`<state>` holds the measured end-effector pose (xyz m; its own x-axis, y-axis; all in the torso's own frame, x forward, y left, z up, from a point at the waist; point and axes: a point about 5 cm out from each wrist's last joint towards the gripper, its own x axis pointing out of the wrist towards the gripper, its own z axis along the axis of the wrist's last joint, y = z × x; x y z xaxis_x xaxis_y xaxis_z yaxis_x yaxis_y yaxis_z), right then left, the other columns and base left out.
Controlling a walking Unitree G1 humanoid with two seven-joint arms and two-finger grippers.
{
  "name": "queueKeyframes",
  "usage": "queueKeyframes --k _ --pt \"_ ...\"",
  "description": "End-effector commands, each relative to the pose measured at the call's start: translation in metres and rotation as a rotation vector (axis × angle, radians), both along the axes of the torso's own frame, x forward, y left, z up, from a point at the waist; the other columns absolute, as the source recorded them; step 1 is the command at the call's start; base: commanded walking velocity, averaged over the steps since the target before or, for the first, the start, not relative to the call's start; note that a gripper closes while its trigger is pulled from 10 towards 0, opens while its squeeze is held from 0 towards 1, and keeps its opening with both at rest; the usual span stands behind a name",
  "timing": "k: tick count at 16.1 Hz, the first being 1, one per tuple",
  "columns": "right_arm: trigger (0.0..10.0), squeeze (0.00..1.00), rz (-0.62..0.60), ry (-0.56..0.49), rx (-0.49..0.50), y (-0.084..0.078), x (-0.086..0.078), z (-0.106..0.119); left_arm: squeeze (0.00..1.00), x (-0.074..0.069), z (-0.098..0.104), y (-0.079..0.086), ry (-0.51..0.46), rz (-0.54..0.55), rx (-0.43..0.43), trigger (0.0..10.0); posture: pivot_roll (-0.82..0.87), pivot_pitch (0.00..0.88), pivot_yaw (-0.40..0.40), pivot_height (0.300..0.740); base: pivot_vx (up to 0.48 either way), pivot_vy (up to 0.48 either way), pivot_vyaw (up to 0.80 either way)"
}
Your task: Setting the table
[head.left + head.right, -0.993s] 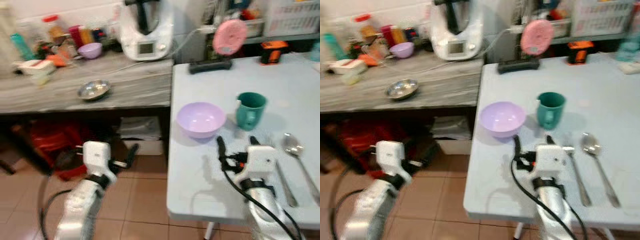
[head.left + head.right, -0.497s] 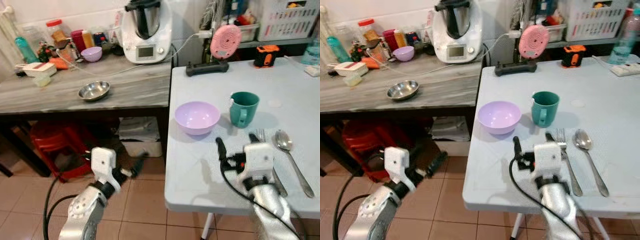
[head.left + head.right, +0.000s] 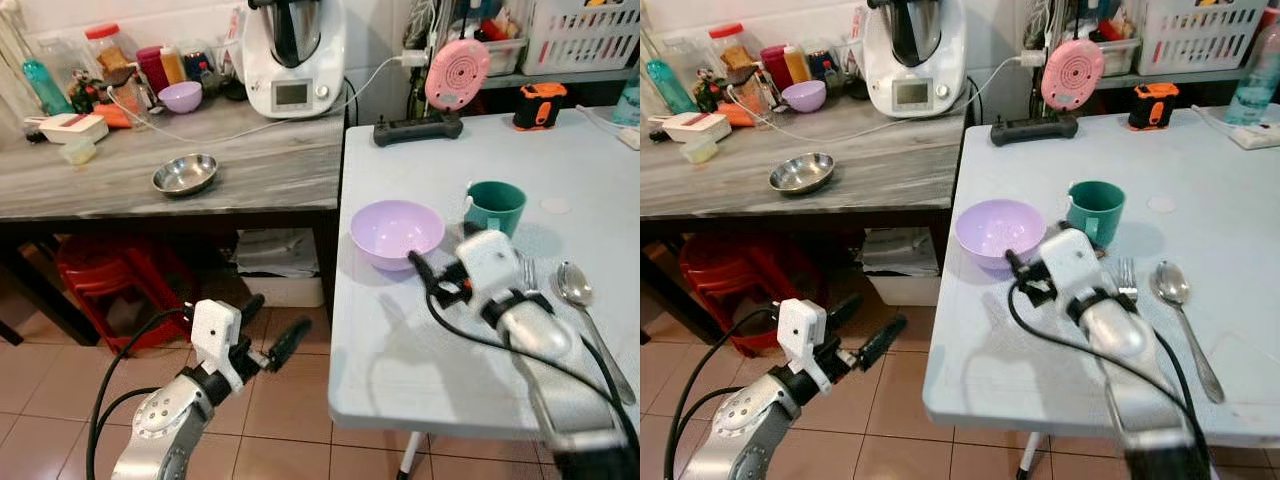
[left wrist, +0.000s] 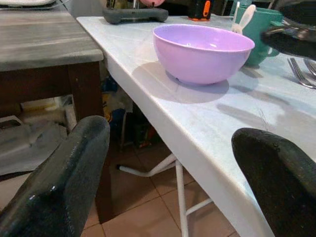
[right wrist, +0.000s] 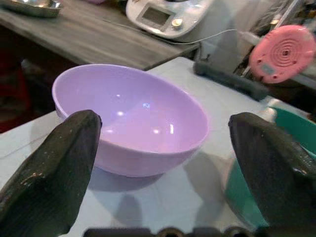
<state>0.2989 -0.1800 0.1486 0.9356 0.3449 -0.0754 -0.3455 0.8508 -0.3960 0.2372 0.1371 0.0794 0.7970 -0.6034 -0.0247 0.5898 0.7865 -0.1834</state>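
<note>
On the pale blue counter (image 3: 400, 360) stands a lilac bowl (image 3: 397, 232), near the edge that faces the grey wooden counter (image 3: 120, 185). Just beside the bowl, on its right, is a teal mug (image 3: 495, 208), and further right lie a fork (image 3: 1127, 275) and a spoon (image 3: 585, 310), side by side. The right claw (image 3: 1040, 268) hovers low over the counter just in front of the bowl, between it and the fork; in the right wrist view its two black fingers (image 5: 52, 173) are spread wide with the bowl between them and gripping nothing. The left claw (image 3: 270, 335) hangs just above counter height over the tiled floor (image 3: 290, 420), beside the edge of the pale counter; its fingers (image 4: 54, 187) are likewise parted and empty, pointing toward the bowl.

At the back of the pale counter are a black power strip (image 3: 418, 128), a round pink gadget (image 3: 457, 73) and an orange and black tool (image 3: 540, 105). The grey counter carries a steel dish (image 3: 185, 174), a white kitchen machine (image 3: 293, 58), a small purple bowl (image 3: 181, 97) and a row of jars and bottles (image 3: 110, 60). Red stools (image 3: 110, 290) are stacked beneath it.
</note>
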Motion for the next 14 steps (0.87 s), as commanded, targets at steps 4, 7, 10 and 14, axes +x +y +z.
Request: queueKeyframes --k 4,7,10,14 --pt "10.0 0.0 0.148 0.105 -0.059 0.008 0.025 -0.001 0.0 -0.003 -0.002 0.002 -0.011 -0.013 0.013 10.0 -0.07 0.008 0.122 0.74 0.0 0.0 0.0" --pt "10.0 0.0 0.219 0.137 -0.106 0.015 0.034 0.0 0.0 -0.005 -0.002 0.002 -0.016 -0.018 0.016 10.0 -0.07 0.008 0.118 0.74 0.0 0.0 0.0" --pt "10.0 0.0 0.315 0.167 -0.196 0.025 0.046 0.0 0.0 -0.006 -0.003 0.001 -0.015 -0.016 0.014 10.0 -0.07 0.009 0.115 0.74 0.0 0.0 0.0" --pt "3.9 0.0 0.376 0.158 -0.373 0.024 0.057 -0.001 0.0 -0.007 -0.004 -0.001 -0.002 -0.02 0.02 10.0 -0.07 0.01 0.115 0.74 0.0 0.0 0.0"
